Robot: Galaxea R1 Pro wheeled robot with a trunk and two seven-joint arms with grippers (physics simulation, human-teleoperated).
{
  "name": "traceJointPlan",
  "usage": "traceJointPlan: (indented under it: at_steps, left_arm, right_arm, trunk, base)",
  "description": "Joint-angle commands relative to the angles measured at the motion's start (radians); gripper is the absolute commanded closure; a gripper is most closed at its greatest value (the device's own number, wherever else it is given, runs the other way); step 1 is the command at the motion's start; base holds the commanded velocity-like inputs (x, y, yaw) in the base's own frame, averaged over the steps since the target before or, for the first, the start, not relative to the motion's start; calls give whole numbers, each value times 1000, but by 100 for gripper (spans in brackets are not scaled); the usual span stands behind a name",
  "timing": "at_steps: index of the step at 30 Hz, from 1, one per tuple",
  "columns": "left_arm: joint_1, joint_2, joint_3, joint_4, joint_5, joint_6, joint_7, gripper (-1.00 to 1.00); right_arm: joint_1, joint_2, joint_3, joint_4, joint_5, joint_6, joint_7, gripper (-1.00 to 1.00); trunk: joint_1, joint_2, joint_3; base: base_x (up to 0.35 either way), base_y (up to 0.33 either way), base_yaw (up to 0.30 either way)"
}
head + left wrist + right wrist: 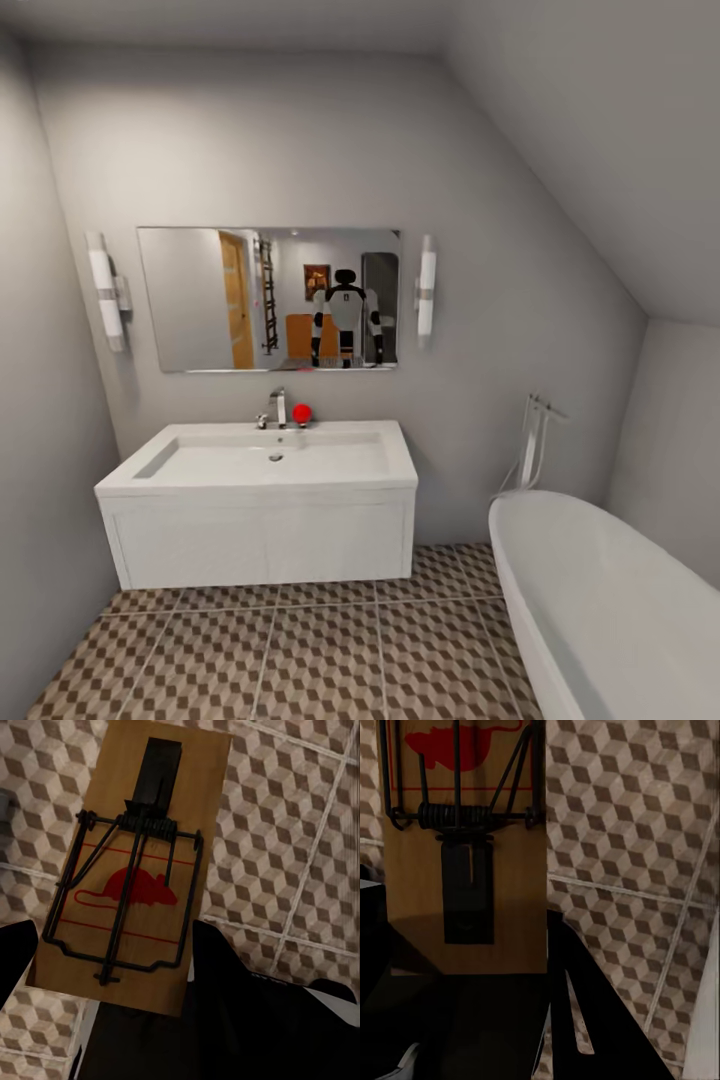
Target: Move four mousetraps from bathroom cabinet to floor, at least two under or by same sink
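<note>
Two mousetraps [127,862] [465,847], one btwn each gripper's [112,960] [465,952] fingers.

Left end effector [112,967]: black, flat angular fingers [225,975], matte. Right end effector [465,967]: same black fingers [574,1005], pale slot along one. Mirror reflection: white torso, black head and joints.

No readable words, brands or numbers anywhere. Only a sign: red mouse silhouette with red lines, printed on each mousetrap [127,862] board [465,855], just beside the metal spring.
</note>
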Motion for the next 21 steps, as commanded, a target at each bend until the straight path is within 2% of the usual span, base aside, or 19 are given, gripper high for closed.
traceJointPlan:
  at_steps: [1,21]
  left_arm:
    - [-1,-1,-9,3,8,2,-7,100]
    - [-1,-1,-4,1,11,0,-9,100]
  right_arm:
    - [0,0,-9,-2,8,6,4,100]
    - [0,0,-7,-2,8,6,4,100]
  trunk:
    - [1,-1,0]
    - [1,-1,0]
  base:
    - [151,-150,0]
    - [25,-24,0]
